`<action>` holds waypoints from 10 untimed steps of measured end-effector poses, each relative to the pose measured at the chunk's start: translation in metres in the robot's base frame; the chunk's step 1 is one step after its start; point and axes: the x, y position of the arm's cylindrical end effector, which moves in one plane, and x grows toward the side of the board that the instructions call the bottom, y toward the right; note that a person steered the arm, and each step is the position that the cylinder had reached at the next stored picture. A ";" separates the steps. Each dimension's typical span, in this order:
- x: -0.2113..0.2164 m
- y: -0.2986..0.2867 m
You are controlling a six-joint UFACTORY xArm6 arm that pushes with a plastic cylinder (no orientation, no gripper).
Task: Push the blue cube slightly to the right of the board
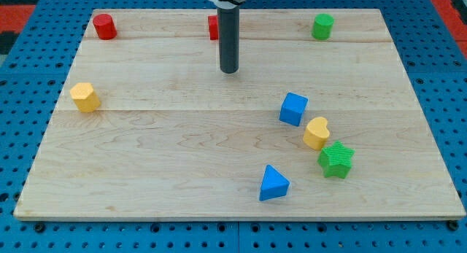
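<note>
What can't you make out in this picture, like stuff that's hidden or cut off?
- Red block behind my rod, camera view: the rod covers most of it, so its shape is unclear.
- Arm above the rod: cut off by the view's top edge.
- My tip shows, up and left of the blue cube, clearly apart from it.

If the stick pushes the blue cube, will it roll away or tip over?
Probably neither: the blue cube sits flat on the smooth wooden board, so it should slide. It might twist if my tip hits off-centre, and could bump the yellow block nearby.
</note>
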 end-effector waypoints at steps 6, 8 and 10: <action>0.087 0.083; 0.087 0.184; 0.087 0.160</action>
